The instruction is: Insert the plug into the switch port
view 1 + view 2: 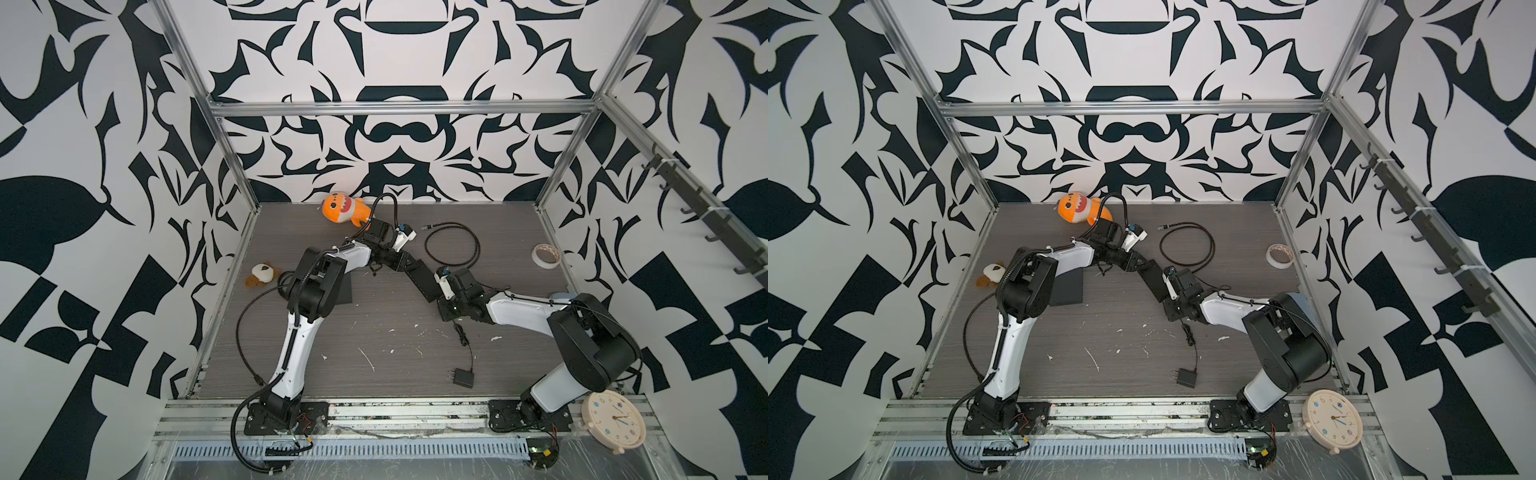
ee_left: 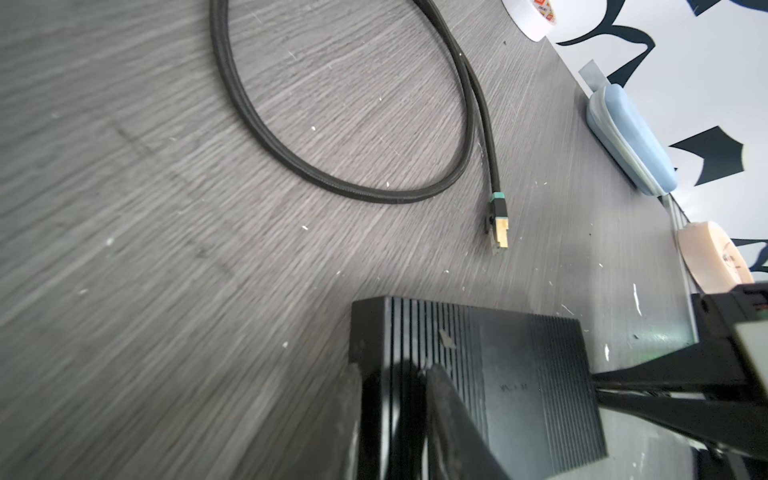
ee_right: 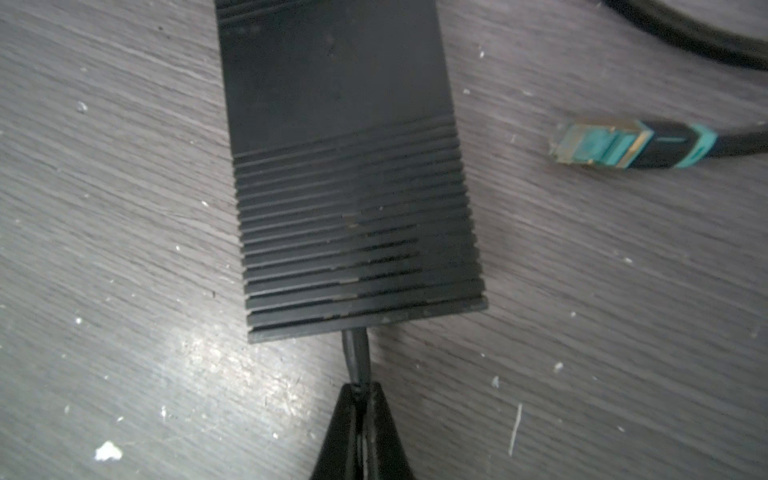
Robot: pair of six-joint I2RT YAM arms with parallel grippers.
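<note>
One ribbed, slab-shaped black switch (image 3: 345, 166); right gripper (image 3: 360, 390) pinches its round plug (image 3: 356, 357).

Grey table (image 1: 395, 365) carries the switch (image 3: 340, 124), looped cable (image 2: 395, 198), tape roll (image 1: 539, 262), orange plush (image 1: 343, 208) and power adapter (image 1: 464, 378).

Place: robot lab test cell.
Frame: aluminium bars (image 1: 399, 109) box in the table (image 1: 374, 324).
Walls: black-and-white pattern (image 1: 399, 54) ahead of and beside the left arm (image 1: 291, 349) and right arm (image 1: 582, 332).
Mounts: both arms bolted to a rail (image 1: 407, 409), cable duct (image 1: 353, 449) behind them.
Props: toy (image 1: 344, 208), tape (image 1: 546, 257), clock (image 1: 613, 419) around the arms.
</note>
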